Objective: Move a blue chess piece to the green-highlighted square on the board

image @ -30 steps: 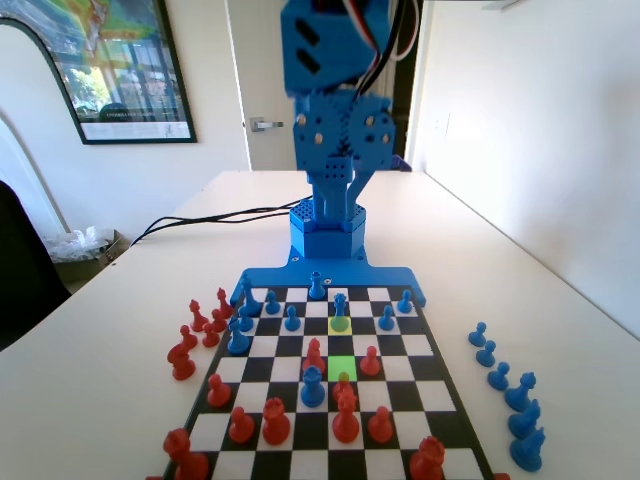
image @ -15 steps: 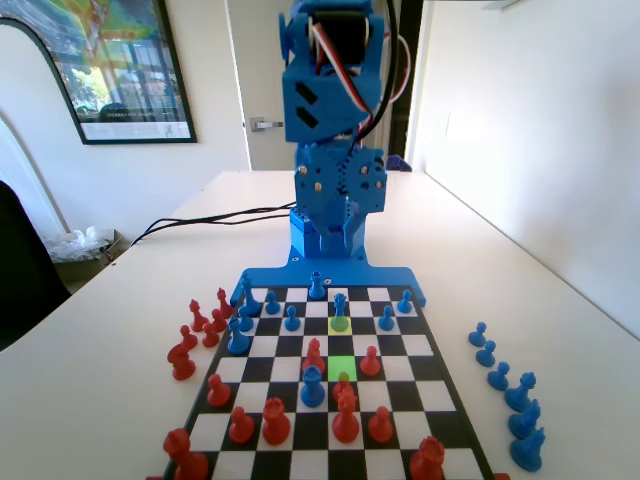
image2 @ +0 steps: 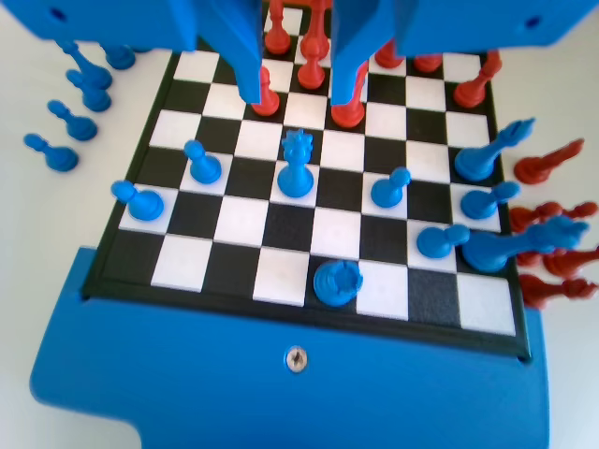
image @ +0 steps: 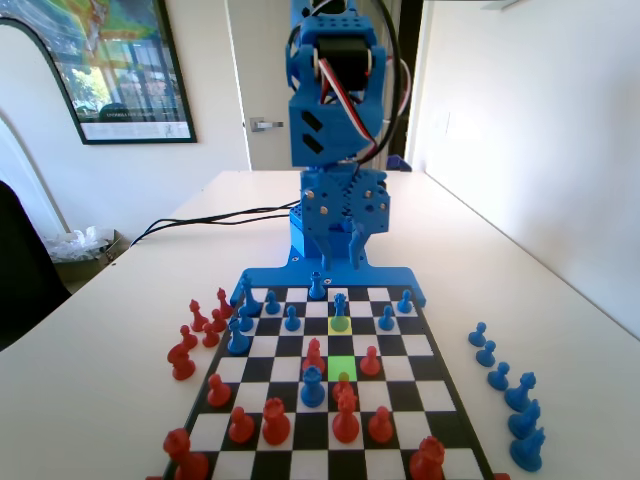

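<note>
The blue arm has dipped toward the board (image: 436,352), its gripper (image2: 299,89) nearly shut and empty above the blue chess piece (image: 340,306), with the vacant green-highlighted square (image: 342,367) at six o'clock from it in the fixed view.

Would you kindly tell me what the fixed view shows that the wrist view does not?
The fixed view adds the green-highlighted square and the yellow square under a blue chess piece. The wrist view adds the hand, with its jaws slightly apart and empty above the pieces. Both show the board and the red pieces.
</note>
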